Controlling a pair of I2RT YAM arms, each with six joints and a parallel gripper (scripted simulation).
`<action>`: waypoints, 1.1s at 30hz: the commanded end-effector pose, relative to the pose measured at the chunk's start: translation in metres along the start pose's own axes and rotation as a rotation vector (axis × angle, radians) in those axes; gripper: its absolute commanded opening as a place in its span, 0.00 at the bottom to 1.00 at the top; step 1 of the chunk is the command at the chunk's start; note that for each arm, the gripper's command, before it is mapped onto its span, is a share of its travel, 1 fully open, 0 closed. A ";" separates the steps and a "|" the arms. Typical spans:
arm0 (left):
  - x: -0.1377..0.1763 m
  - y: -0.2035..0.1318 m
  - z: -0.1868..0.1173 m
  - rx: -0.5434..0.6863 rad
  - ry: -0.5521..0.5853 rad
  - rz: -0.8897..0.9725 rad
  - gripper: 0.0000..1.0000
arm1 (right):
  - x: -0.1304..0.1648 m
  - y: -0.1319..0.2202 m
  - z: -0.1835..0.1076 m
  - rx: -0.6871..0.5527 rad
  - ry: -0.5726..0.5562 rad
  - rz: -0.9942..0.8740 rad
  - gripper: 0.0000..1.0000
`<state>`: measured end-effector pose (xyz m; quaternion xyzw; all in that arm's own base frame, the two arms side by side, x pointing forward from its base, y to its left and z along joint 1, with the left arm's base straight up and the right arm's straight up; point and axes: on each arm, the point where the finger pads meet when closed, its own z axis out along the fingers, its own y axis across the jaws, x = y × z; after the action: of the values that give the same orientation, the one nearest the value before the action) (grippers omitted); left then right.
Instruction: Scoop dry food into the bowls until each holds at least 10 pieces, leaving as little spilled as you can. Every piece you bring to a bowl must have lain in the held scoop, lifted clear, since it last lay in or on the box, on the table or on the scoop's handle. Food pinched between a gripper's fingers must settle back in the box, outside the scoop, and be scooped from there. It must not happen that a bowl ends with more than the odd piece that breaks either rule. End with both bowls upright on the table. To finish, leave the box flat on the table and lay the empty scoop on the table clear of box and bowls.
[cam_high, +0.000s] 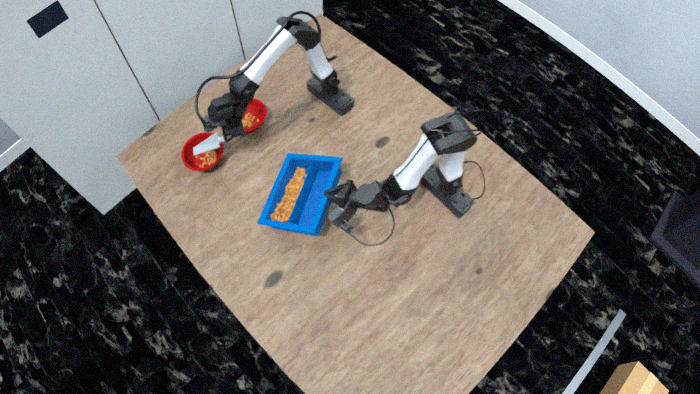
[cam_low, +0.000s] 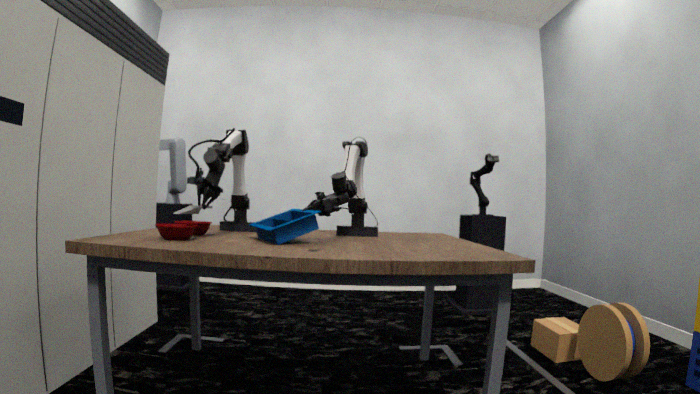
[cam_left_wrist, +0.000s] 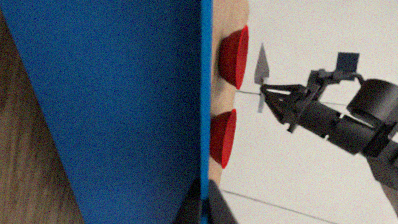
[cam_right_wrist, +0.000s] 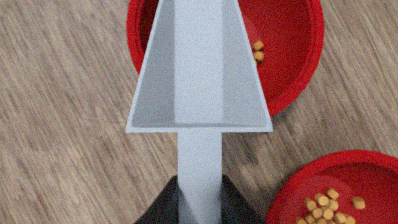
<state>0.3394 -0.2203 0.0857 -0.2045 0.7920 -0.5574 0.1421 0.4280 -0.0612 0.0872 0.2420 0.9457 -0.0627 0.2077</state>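
My right gripper is shut on the handle of the grey scoop. The blade hangs above the front red bowl; no food shows in its visible part. The other red bowl stands beside it. Both bowls are upright with several pieces. My left gripper is shut on the wall of the blue box, which is tilted, with that side raised.
Brown food lies in a long heap along the box's low side. The wooden table carries both arms. The bowls stand near the table edge beside the pale cabinet. The right arm reaches over the rear bowl.
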 end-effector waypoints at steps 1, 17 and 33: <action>-0.007 -0.043 -0.003 0.099 -0.017 0.114 0.00 | -0.028 0.007 -0.022 -0.034 -0.103 -0.003 0.00; -0.007 -0.043 -0.003 0.099 -0.017 0.114 0.00 | -0.022 0.006 -0.010 -0.016 -0.072 0.010 0.00; -0.007 -0.043 -0.003 0.099 -0.017 0.114 0.00 | -0.006 0.005 0.002 0.176 -0.258 -0.075 0.00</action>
<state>0.3394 -0.2203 0.0857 -0.2045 0.7920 -0.5574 0.1421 0.4188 -0.0462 0.0576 0.2000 0.9379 -0.1581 0.2353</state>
